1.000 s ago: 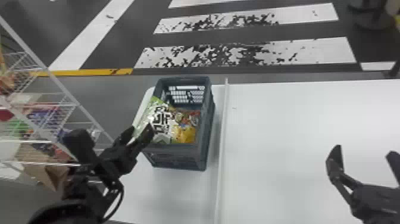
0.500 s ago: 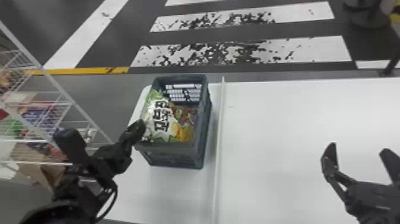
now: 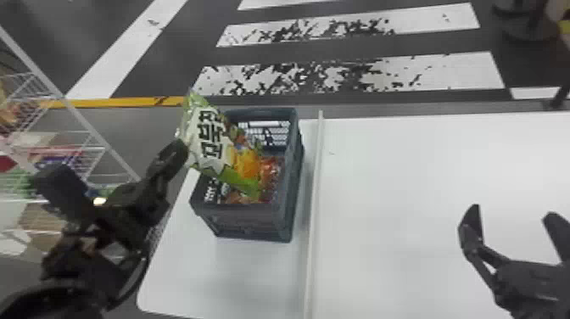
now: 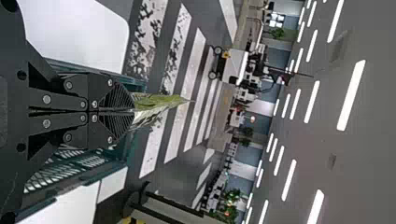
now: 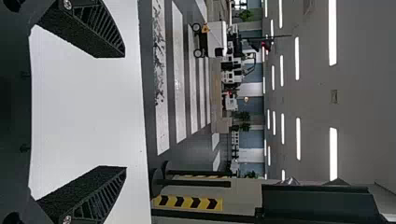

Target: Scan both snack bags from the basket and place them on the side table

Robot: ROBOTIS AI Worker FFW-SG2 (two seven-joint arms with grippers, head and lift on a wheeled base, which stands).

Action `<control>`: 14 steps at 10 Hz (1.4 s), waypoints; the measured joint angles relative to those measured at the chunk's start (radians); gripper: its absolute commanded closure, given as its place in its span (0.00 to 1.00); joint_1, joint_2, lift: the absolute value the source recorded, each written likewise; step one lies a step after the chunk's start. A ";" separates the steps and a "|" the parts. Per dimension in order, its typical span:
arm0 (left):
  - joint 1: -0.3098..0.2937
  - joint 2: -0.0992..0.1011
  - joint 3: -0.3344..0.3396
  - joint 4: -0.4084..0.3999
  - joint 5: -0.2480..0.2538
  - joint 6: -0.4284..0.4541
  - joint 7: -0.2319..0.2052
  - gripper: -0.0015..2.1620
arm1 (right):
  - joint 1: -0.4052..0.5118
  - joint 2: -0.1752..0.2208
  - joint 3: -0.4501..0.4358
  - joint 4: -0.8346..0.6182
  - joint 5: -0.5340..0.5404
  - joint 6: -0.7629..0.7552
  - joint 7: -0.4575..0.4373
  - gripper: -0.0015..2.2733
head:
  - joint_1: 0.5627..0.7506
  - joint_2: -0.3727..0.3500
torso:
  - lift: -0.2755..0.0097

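The left gripper [image 3: 182, 147] is clamping the edge of the green-and-white snack bag [image 3: 210, 142], its two fingers closing together on the film; the bag is hanging tilted — its upper end is rising above the rim of the basket [image 3: 254, 220], its lower end is overlapping the opening; a red-orange snack bag [image 3: 273, 167] is lying inside the basket; the right gripper [image 3: 513, 212] is holding nothing — its fingers are standing wide apart above the white table [image 3: 403, 169].
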 measured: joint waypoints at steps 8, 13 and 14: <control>-0.015 -0.030 -0.068 -0.196 0.273 0.295 -0.090 0.99 | 0.023 0.000 0.000 -0.048 0.008 0.018 -0.001 0.03 | 0.70 0.61 | 0.70; -0.078 -0.032 -0.476 0.320 0.013 -0.195 -0.098 0.99 | 0.036 0.000 -0.012 -0.059 0.008 0.022 -0.003 0.03 | 0.70 0.39 | 0.70; -0.097 -0.029 -0.524 0.367 0.004 -0.213 -0.105 0.99 | 0.037 0.000 -0.013 -0.061 0.008 0.022 -0.003 0.03 | 0.70 0.34 | 0.70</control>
